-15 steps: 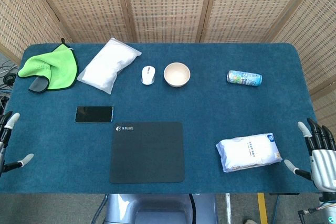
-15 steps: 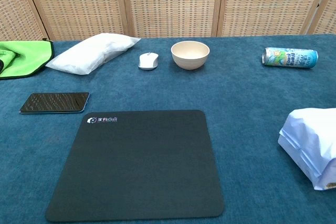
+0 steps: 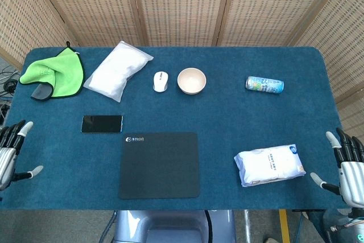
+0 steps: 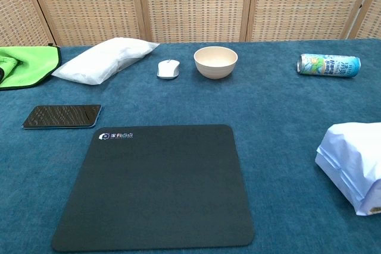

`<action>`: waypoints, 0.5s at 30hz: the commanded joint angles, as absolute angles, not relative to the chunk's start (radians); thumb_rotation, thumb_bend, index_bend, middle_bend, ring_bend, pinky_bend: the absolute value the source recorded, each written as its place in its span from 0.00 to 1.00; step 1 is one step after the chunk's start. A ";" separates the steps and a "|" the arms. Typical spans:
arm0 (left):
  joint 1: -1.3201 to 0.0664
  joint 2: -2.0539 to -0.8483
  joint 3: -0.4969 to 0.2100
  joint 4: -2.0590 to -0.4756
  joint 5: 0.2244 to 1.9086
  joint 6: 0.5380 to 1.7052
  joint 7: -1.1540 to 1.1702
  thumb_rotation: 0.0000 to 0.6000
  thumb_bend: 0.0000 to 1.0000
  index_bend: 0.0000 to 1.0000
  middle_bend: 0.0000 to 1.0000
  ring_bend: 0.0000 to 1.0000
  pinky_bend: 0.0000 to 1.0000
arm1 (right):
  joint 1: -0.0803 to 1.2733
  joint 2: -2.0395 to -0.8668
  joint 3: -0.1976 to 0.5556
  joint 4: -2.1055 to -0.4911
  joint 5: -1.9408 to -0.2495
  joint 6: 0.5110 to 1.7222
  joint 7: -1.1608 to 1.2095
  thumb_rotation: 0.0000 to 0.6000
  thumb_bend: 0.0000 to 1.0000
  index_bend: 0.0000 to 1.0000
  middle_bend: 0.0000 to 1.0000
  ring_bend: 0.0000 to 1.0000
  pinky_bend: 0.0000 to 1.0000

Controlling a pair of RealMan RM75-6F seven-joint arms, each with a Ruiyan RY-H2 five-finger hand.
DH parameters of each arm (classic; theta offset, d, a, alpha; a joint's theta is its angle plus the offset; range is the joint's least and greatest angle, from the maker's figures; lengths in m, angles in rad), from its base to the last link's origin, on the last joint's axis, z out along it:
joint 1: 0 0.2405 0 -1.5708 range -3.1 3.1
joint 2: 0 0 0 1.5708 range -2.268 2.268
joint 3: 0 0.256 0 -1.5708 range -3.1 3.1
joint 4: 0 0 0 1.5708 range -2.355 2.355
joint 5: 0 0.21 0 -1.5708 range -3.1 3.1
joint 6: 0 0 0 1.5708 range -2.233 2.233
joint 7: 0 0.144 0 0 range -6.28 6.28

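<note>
Now both hands hold nothing, fingers spread: left hand over the table's left edge near the phone, right hand just beside the wet-wipes pack.

Left hand now sits further in from the left edge of the head view, more of its palm and spread fingers showing than half a second earlier. Right hand stands slightly further right, fingers apart, holding nothing.
</note>
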State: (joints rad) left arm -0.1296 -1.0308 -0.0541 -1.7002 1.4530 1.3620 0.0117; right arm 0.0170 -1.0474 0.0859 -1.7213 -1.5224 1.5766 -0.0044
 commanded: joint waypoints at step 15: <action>-0.614 -1.245 -0.173 -1.488 1.016 0.700 0.173 1.00 0.00 0.00 0.00 0.00 0.00 | 0.032 -1.042 0.107 -1.701 -1.460 1.534 0.026 1.00 0.00 0.00 0.00 0.00 0.00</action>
